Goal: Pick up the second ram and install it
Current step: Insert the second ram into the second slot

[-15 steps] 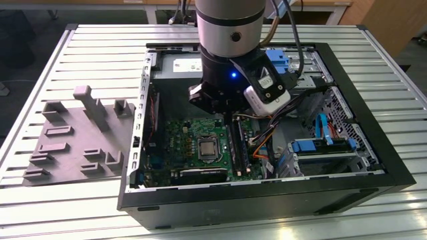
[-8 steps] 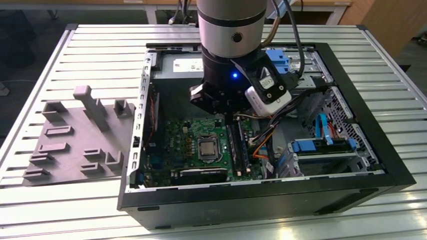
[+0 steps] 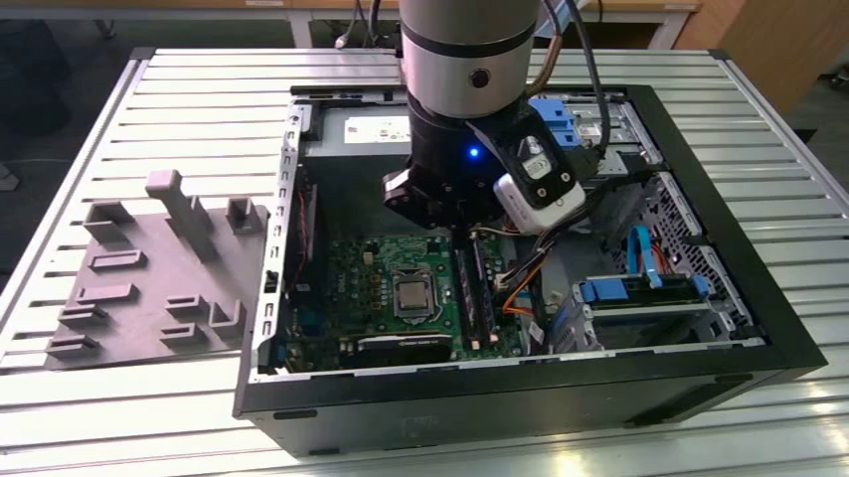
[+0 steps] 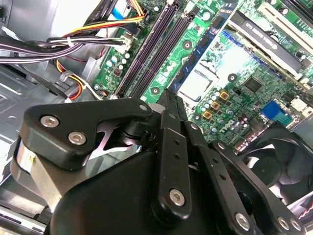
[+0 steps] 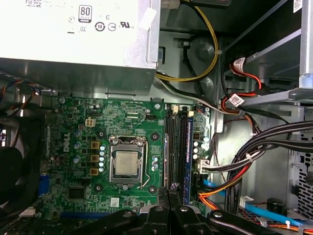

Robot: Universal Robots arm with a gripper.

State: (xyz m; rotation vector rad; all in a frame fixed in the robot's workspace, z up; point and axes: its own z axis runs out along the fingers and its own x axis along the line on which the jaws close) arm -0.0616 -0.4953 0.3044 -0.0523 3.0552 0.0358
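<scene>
Dark and thin, the second ram [image 3: 479, 320] stands on its long edge directly under the gripper [image 5: 168, 191]. It is in line with the long black memory slots [image 5: 176, 147] of the green motherboard [image 3: 365, 273]. In both wrist views the two fingers of the gripper come together at their tips and clamp the upper edge of the stick. Whether the stick sits fully in a slot, I cannot tell. This place is near the motherboard's edge at the exterior view's right, between the processor [image 5: 126, 164] and the bundle of cables [image 5: 259, 147].

I count one arm [image 3: 464, 60], one gripper and one stick in its grip. There is one processor and one silver power supply [image 5: 73, 39], both inside the one open computer case [image 3: 531, 397]. The slots lie too close together for me to count them surely.

The case stands on the slatted metal tabletop [image 3: 106, 417]. One grey plastic block [image 3: 146, 278] with upright posts lies on the tabletop near its edge at the exterior view's left, well apart from the gripper.
</scene>
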